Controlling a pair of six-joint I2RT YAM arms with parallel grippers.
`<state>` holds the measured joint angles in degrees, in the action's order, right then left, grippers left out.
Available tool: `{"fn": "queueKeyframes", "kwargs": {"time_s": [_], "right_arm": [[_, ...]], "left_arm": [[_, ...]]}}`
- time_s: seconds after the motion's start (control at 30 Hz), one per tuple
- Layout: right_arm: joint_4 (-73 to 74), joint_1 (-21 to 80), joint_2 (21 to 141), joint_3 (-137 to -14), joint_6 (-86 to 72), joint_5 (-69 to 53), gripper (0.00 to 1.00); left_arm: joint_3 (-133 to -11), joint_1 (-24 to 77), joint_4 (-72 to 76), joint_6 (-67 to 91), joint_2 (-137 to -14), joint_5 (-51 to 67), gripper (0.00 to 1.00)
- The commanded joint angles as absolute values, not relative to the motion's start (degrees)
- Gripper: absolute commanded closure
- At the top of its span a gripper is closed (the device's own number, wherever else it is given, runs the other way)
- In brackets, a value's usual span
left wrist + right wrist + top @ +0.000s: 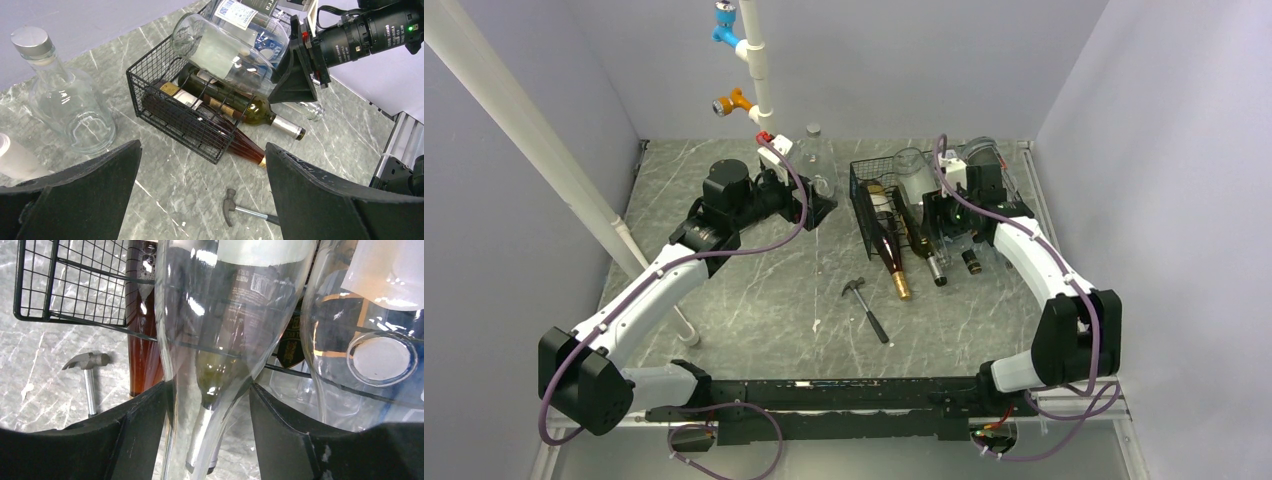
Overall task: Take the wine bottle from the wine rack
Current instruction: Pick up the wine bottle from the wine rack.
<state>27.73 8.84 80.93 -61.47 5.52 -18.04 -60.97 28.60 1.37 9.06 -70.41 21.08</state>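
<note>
The black wire-mesh wine rack (pixel 861 195) stands right of centre and also shows in the left wrist view (pixel 165 107). A brown bottle with a gold cap (pixel 889 250) and a green bottle (pixel 921 240) lie in it, necks pointing at me. A clear bottle (pixel 225 47) lies tilted on top. My right gripper (pixel 207 390) is part open around the clear bottle (pixel 225 315) at its shoulder and neck, at the rack's near right side (pixel 939 212). My left gripper (pixel 202 160) (pixel 821 208) is open and empty, left of the rack.
A squat clear bottle with a silver cap (pixel 65 100) stands just behind my left gripper. A small hammer (pixel 866 308) lies in front of the rack. More bottles (pixel 979 155) lie right of the rack. White pipes (pixel 524 130) cross the left side.
</note>
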Motion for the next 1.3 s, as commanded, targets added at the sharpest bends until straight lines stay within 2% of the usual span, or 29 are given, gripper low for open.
{"fn": "queueKeyframes", "kwargs": {"time_s": [0.0, 0.47, 0.73, 0.93, 1.27], "right_arm": [[24.8, 9.0, 81.7, -60.8, 3.2, -17.3, 0.37], [23.7, 9.6, 83.6, -59.9, 2.1, -16.4, 0.37], [23.4, 10.2, 85.0, -59.7, 1.3, -16.0, 0.42], [23.2, 10.2, 85.3, -59.6, 0.7, -15.7, 0.43], [23.0, 10.1, 85.3, -59.4, 0.7, -15.5, 0.37]], "left_arm": [[-62.0, 28.8, 2.1, 8.0, -70.3, 20.3, 0.00], [-62.1, 28.8, 1.9, 8.0, -70.3, 20.1, 0.00], [-62.2, 28.8, 1.8, 7.9, -70.1, 20.0, 0.00], [-62.2, 28.9, 1.8, 8.0, -70.0, 20.0, 0.01], [-62.2, 28.9, 1.8, 8.0, -70.0, 20.0, 0.01]]}}
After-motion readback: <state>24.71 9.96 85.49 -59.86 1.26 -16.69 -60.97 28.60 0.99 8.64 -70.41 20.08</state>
